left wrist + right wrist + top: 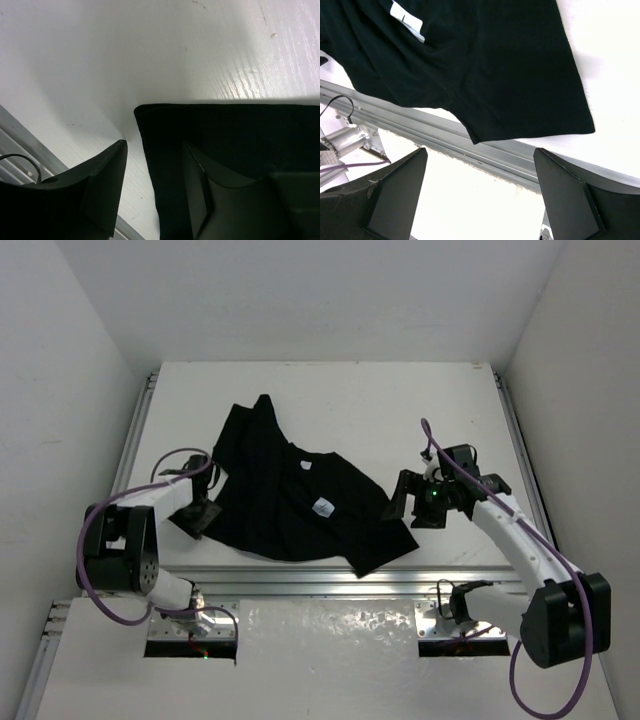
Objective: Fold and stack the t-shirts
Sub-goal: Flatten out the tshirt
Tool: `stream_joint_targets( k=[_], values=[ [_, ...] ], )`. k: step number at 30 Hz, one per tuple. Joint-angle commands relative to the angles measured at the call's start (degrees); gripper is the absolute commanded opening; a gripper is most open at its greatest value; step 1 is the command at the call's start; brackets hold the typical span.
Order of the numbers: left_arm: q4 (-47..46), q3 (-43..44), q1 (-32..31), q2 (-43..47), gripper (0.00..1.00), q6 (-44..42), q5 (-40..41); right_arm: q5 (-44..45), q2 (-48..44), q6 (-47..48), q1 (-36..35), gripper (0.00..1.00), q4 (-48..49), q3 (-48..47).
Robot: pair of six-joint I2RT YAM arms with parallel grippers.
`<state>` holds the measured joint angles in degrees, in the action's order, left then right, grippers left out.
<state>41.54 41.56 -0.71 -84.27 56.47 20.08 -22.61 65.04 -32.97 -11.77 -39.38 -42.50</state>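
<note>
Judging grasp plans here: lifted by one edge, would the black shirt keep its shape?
Probably not: the shirt lies creased and folded on itself, so it should droop. Pushed, it would likely bunch rather than slide whole. It looks thin, so probably light.

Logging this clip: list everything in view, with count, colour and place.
t-shirt: one, black, crumpled on the table's near left half
labels: two, white, one near the t-shirt's far edge and one on its middle
table: one, white, under everything
rails: three, silver, along the table's near, left and right edges
cables: two, purple, one along each arm
left gripper: one, black, closing, astride the t-shirt's left edge
right gripper: one, black, open, beside the t-shirt's right edge
</note>
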Motion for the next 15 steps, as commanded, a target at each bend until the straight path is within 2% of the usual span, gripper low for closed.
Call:
stream_joint_targets(
  k=[1, 3, 5, 6, 7, 9, 13, 15],
  values=[
    [-3.0, -3.3, 0.4, 0.7, 0.47, 2.4, 3.0, 0.5, -1.6, 1.1, 0.3, 0.88, -1.0, -2.2],
    [-3.6, -4.6, 0.6, -0.5, 0.34, 2.5, 3.7, 0.4, -1.7, 0.9, 0.2, 0.88, -0.9, -2.1],
    [-4.4, -6.0, 0.6, -2.5, 0.06, 2.4, 3.6, 0.9, -1.6, 1.2, 0.2, 0.88, -0.7, -1.7],
    [-4.5, -6.1, 0.6, -2.5, 0.06, 2.4, 3.3, 0.9, -1.6, 1.2, 0.2, 0.88, -0.7, -1.7],
    [-4.7, -6.2, 0.6, -2.4, 0.00, 2.4, 3.3, 1.9, -1.5, 1.2, 0.2, 0.88, -0.7, -1.2],
    [-3.6, -5.9, 0.6, -0.4, 0.00, 2.2, 3.6, 2.7, -0.9, 2.3, 0.2, 0.87, -1.1, -0.2],
    [1.7, -1.6, 0.6, 7.5, 0.00, 1.5, 6.1, 11.3, 4.1, 3.4, 0.2, 0.78, -4.8, 3.3],
    [3.8, -0.5, 0.6, 10.0, 0.00, 0.3, 7.1, 12.8, 6.3, 2.9, 0.2, 0.76, -3.8, 5.6]
  ],
)
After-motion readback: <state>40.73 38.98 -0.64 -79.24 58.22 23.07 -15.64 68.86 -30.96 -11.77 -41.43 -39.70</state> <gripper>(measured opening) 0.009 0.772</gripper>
